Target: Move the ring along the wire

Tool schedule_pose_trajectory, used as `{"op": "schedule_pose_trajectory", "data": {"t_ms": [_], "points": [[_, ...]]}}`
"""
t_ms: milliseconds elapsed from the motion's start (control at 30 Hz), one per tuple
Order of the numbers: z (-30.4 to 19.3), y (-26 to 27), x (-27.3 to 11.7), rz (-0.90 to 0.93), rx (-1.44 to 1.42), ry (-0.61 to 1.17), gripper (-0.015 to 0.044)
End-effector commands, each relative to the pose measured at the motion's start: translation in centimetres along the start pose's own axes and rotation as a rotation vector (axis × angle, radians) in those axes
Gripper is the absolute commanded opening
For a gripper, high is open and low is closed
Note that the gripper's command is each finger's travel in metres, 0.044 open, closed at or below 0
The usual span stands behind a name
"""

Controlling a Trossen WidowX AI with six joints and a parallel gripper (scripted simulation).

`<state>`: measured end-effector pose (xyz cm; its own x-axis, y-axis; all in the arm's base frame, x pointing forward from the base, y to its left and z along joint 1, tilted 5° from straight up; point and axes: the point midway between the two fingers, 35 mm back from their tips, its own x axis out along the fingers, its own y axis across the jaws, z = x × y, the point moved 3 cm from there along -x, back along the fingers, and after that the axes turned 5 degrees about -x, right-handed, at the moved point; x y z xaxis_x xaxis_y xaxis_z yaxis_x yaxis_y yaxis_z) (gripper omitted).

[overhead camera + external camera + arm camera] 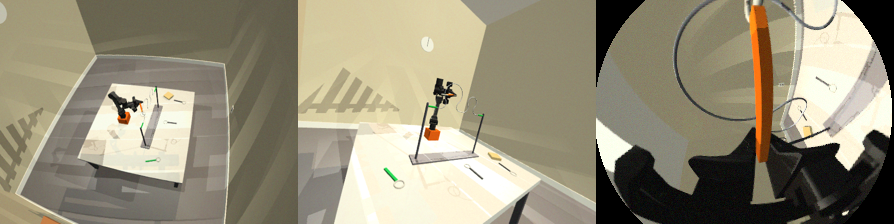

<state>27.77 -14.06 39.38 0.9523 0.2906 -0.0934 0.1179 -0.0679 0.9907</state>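
Observation:
My gripper (141,103) (455,95) (756,130) is shut on the orange handle (141,107) (450,95) (763,85), near its end. The ring (143,114) is at the handle's far end; in the wrist view it is cut off at the top edge. It is by the rising grey wire (462,94) (676,60), between the near post's green part (142,125) (432,106) and the tall loop. Whether it touches the wire, I cannot tell. The other green part (155,89) (480,115) is at the far post (157,97) (478,134).
The near post (143,137) (421,132) stands on the grey base. A green-handled ring tool (150,160) (390,174), two dark-handled ones (172,123) (178,101) and a yellow block (168,95) (494,156) lie on the table. The wire bends in several curves toward the far post.

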Motion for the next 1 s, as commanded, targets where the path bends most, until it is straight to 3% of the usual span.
{"op": "schedule_pose_trajectory", "data": {"t_ms": [0,967], "points": [[-0.05,0.29,-0.03,-0.011,-0.038,-0.005,-0.0150],[-0.12,-0.11,0.05,-0.109,-0.199,-0.018,-0.0150]]}}
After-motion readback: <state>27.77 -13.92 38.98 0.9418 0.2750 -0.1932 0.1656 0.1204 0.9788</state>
